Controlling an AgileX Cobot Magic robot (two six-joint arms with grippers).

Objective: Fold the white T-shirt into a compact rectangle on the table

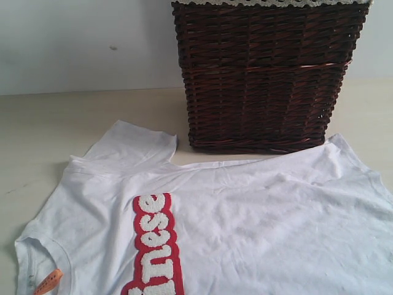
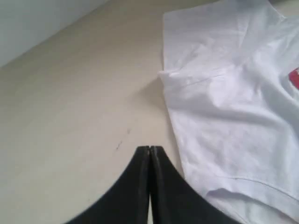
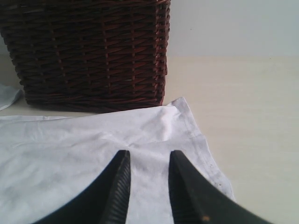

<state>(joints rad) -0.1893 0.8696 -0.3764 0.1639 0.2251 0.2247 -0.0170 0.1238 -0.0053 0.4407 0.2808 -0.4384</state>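
The white T-shirt (image 1: 258, 209) lies spread flat on the table (image 1: 49, 123), directly in front of the dark wicker basket (image 1: 264, 74); one side edge almost touches the basket's foot. Its long axis, collar to hem, runs roughly parallel to the basket's front face; the orange neck tag (image 1: 49, 281) and red patch (image 1: 156, 246) sit at the end farther from the basket, and one sleeve (image 1: 132, 144) is just beside the basket's corner.

The left gripper (image 2: 149, 151) is clenched with its jaws pressed together on nothing; it hangs over bare table near the shirt's shoulder edge but off the cloth. The right gripper (image 3: 149, 156) has its jaws parted and empty; it hovers well short of the hem corner (image 3: 182, 105), which lies close to the basket's other corner.

The right arm therefore looks nearer to a grasp; the cloth lies under and ahead of it, toward the basket. The left would probably have to unclench and shift sideways onto the fabric.
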